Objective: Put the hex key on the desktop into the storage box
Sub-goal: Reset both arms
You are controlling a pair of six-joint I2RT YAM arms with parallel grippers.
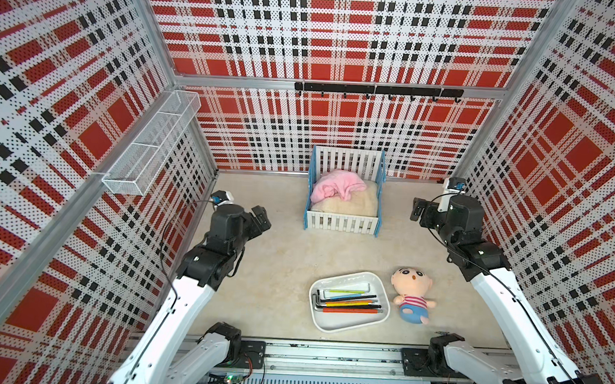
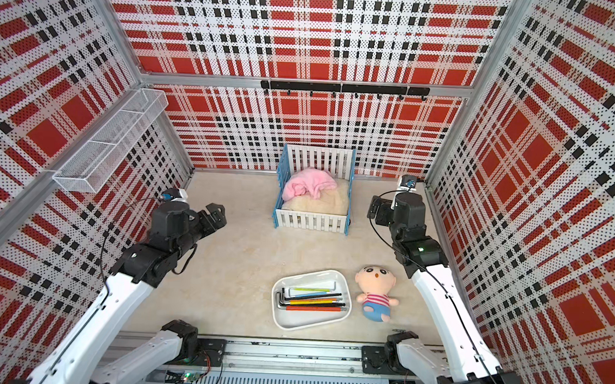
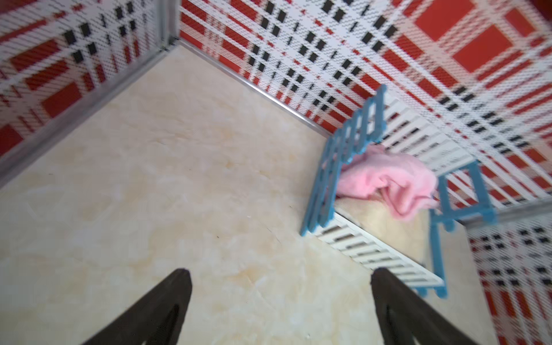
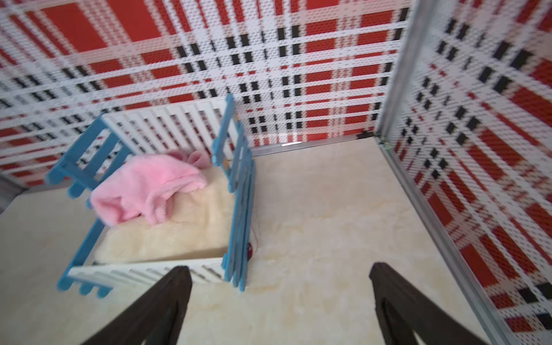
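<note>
- since every hex key [image 1: 347, 301] i can make out lies flat inside the storage box [image 1: 353, 321], bundled side by side along its length, the job looks near done from where i stand.
- the box sits on the desktop [image 1: 276, 267] close to the front rail, slightly skewed. nothing pokes over its rim.
- the bare desktop around it shows no loose key in both top views. there's one small dark speck [image 1: 441, 332] by the right arm's base, too small to tell what it is.
- the plush doll [image 1: 410, 296] lies just beside the box on the right-arm side; can't tell if it touches the rim. the crib [image 1: 342, 222] with its pink blanket [image 1: 337, 189] stands well apart at the back wall.
- left gripper [image 3: 280, 271]: jaws spread wide, nothing between them, raised off the desktop and aimed at the floor beside the crib.
- right gripper [image 4: 279, 268]: same, wide and empty, up at the crib's other end.
- my read of the step in hand: verify, then park. check that speck first.
- if it's a key, the right arm is nearer. come straight down, pinch across the long shank, and lift clear of the doll.
- release low over the box's bare strip, in line with the other keys, so nothing bounces out.
- if it isn't a key, pull both arms back high, clear of the crib and the box.
</note>
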